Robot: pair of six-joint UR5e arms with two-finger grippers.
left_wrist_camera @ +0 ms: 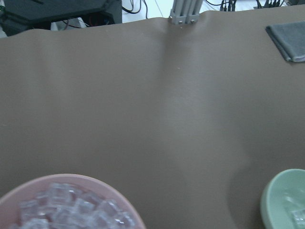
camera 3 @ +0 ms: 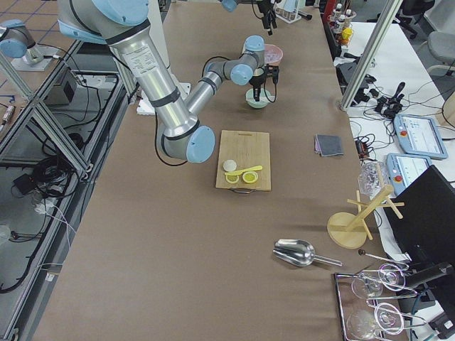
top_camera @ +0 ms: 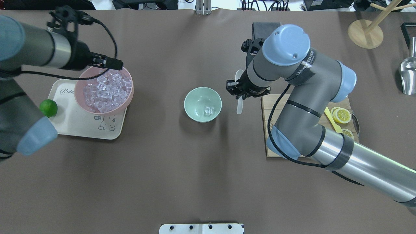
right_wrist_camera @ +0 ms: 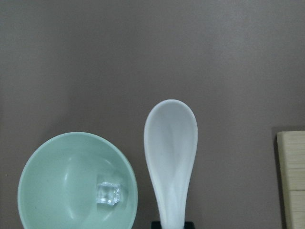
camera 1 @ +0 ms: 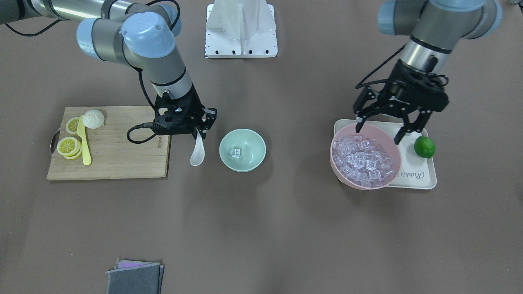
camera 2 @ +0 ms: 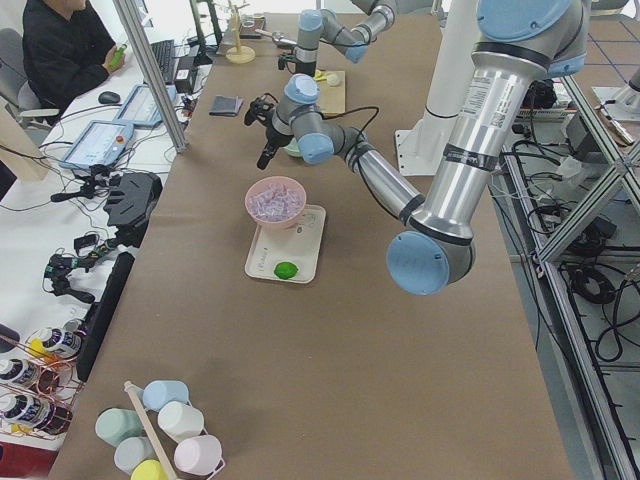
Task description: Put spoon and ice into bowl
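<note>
My right gripper [camera 1: 199, 131] is shut on the handle of the white spoon [camera 1: 197, 153] and holds it scoop-outward, just beside the mint-green bowl [camera 1: 242, 150]. The right wrist view shows the spoon [right_wrist_camera: 171, 152] next to the bowl [right_wrist_camera: 57, 181], which holds one clear ice cube [right_wrist_camera: 108, 192]. My left gripper [camera 1: 378, 134] is open and empty, its fingers over a pink bowl [camera 1: 343, 173] that is full of ice cubes [camera 1: 361, 161]. In the overhead view the spoon [top_camera: 239, 107] hangs right of the mint bowl [top_camera: 195, 112].
The pink bowl stands on a cream tray [camera 1: 421, 179] with a lime [camera 1: 424, 147]. A wooden cutting board [camera 1: 122, 155] carries lemon slices [camera 1: 68, 146], a yellow plastic knife [camera 1: 84, 143] and a white bun [camera 1: 94, 119]. A grey cloth [camera 1: 135, 277] lies at the far edge.
</note>
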